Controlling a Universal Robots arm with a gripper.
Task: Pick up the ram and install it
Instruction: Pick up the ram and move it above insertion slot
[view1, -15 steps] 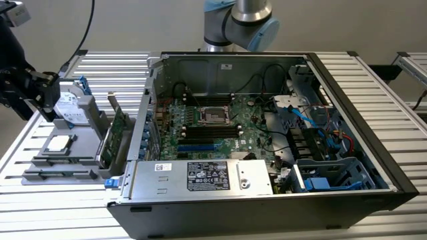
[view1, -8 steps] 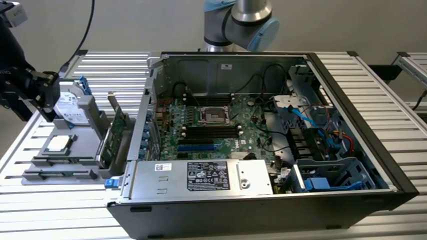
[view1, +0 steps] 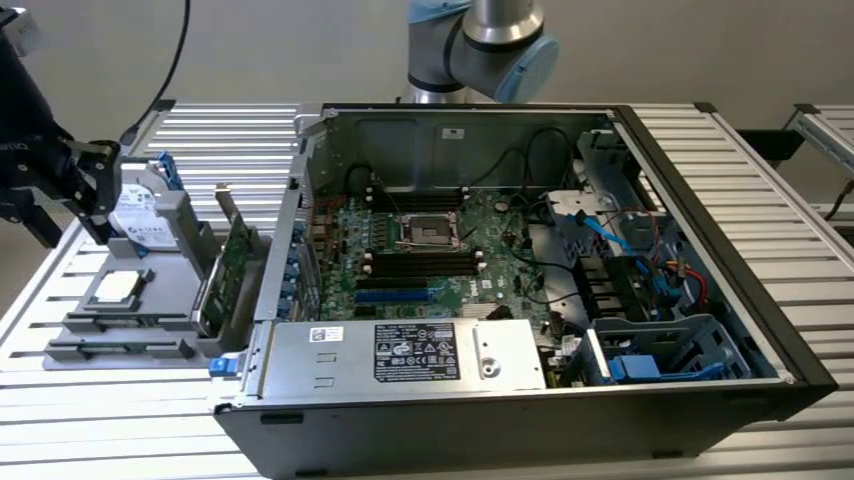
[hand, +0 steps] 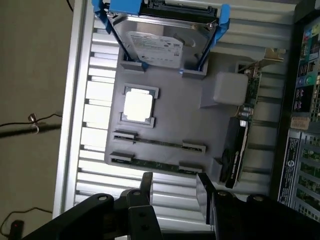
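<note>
Jaws spread wide and empty above the gray holder (hand: 175, 115) on the table (view1: 80, 420), at the exterior view's left of the computer case (view1: 400, 440). The ram (hand: 155, 164) sits in the holder's slot nearest the jaws, beside a second stick (hand: 160, 144).

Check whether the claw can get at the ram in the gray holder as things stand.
Probably yes. The claw is open and faces the gray holder. The ram lies edge-up in its slot with nothing over it, and the expansion card stands apart, to one side.
</note>
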